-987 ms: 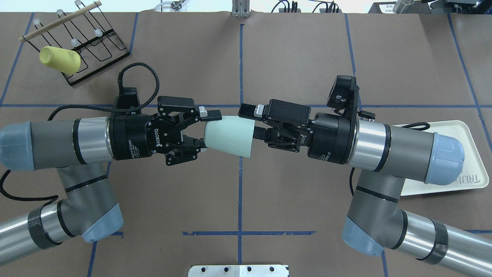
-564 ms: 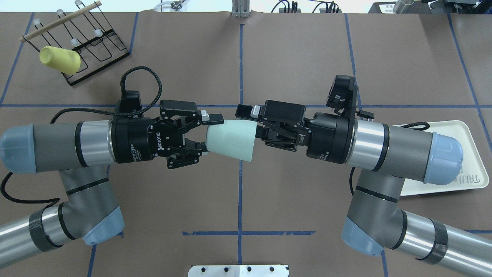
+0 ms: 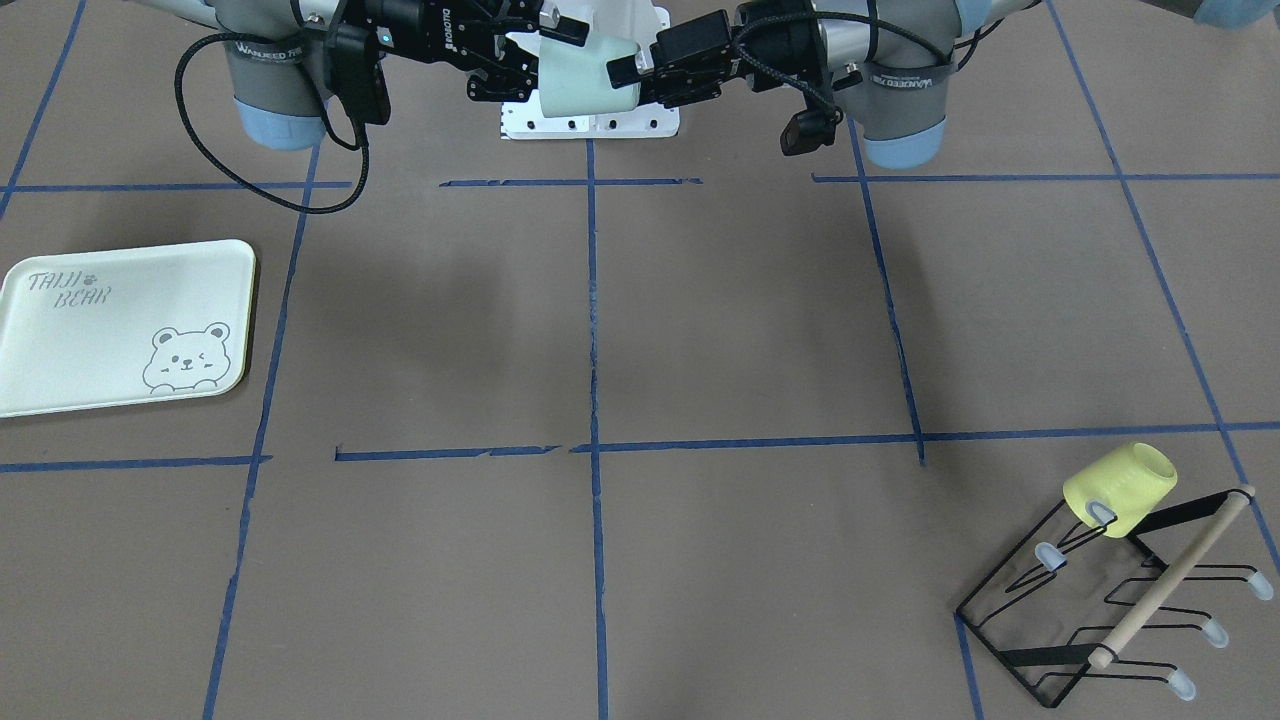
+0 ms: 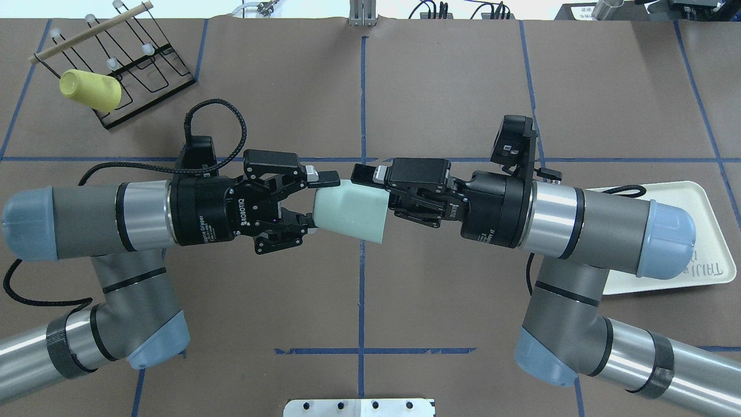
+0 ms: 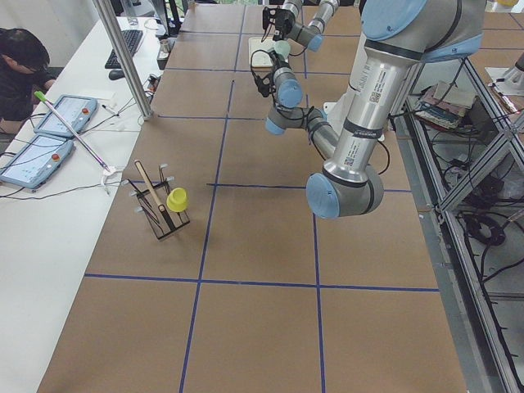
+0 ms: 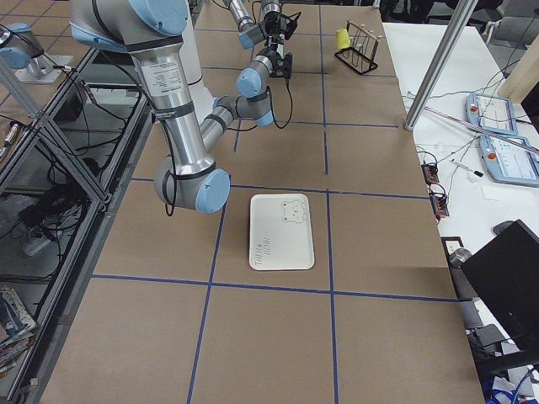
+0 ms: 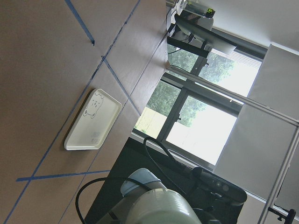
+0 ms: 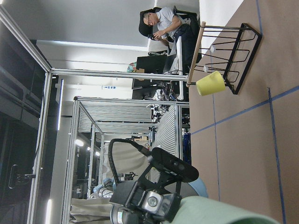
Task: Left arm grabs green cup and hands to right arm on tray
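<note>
The green cup lies on its side in mid-air over the table's centre, mouth toward the right arm. My left gripper is shut on the cup's base end. My right gripper is open at the cup's mouth: one finger lies over the outside of the rim, the other is hidden at the opening. The front view shows the cup between both grippers. The cup also fills the bottom of the left wrist view and the right wrist view. The tray lies flat under the right forearm, bare in the front view.
A black wire rack stands at the far left corner with a yellow cup hung on a prong and a wooden stick across it. A white mount plate sits at the near edge. An operator sits beyond the table's left end.
My right gripper has slid left, further over the cup's rim, and its fingers have drawn much closer together. My left gripper and the cup have shifted slightly right.
</note>
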Robot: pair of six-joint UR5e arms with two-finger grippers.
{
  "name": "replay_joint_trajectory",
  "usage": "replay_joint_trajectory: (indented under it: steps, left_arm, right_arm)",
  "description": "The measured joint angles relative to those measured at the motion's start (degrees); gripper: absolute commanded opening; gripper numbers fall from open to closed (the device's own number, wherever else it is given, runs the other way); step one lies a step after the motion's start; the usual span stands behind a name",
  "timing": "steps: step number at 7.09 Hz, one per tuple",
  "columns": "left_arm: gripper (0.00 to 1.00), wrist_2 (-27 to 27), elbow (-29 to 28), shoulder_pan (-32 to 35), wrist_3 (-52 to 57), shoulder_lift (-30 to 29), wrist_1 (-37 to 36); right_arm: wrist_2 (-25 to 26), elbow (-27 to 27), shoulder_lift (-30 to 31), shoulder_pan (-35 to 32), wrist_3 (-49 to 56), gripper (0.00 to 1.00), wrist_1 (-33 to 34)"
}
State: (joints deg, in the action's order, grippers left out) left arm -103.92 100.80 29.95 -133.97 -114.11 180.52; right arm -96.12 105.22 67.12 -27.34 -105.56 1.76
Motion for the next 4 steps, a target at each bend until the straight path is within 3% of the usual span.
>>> replay_joint_trajectory:
  steps: [1, 4]
  left_arm:
    - [0.36, 0.05, -0.20, -0.07, -0.04, -0.38, -0.20]
    - [0.37, 0.12, -0.42, -0.15, -0.05, -0.90, -0.42]
  right_arm:
    - [-0.02, 0.01, 0.02, 0.04, 0.00, 0.53, 0.00]
    - [-0.03, 0.07, 0.05, 0.22, 0.06, 0.26, 0.02]
